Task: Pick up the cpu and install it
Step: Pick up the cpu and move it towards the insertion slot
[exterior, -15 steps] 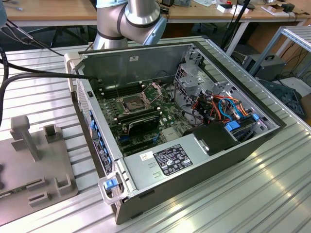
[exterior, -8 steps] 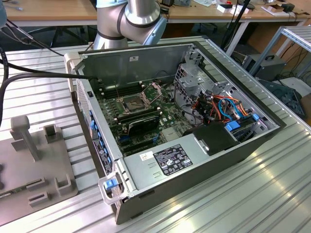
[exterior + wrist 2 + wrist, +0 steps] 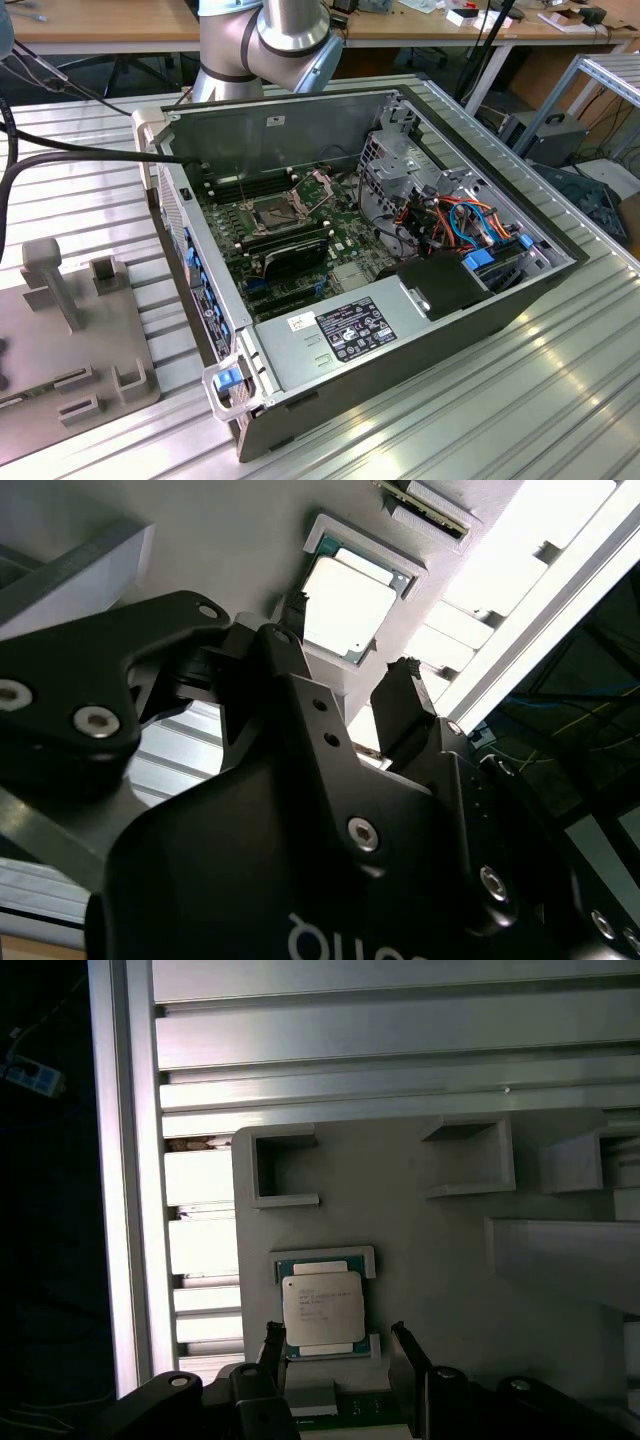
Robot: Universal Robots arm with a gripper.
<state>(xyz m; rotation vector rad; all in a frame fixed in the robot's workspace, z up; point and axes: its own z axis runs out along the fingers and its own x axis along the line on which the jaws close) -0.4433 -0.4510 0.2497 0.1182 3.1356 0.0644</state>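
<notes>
The cpu (image 3: 322, 1307), a square chip with a silver lid, lies flat in a shallow recess of a grey holder plate (image 3: 440, 1260). In both wrist views my gripper (image 3: 336, 1345) hovers over it, open, one black finger (image 3: 272, 1345) at each side of the chip and not touching it. The second wrist view has the cpu (image 3: 347, 605) just beyond the gripper (image 3: 350, 645). In the exterior view the open computer case (image 3: 400, 330) shows its bare motherboard socket (image 3: 272, 212) with the retaining frame lifted.
The grey holder plate (image 3: 70, 340) with upright blocks and pockets lies at the exterior view's left on a ribbed aluminium table (image 3: 500, 420). The arm's base (image 3: 270, 40) stands behind the case. Cables, drive cages and a power supply (image 3: 340, 335) crowd the case's interior.
</notes>
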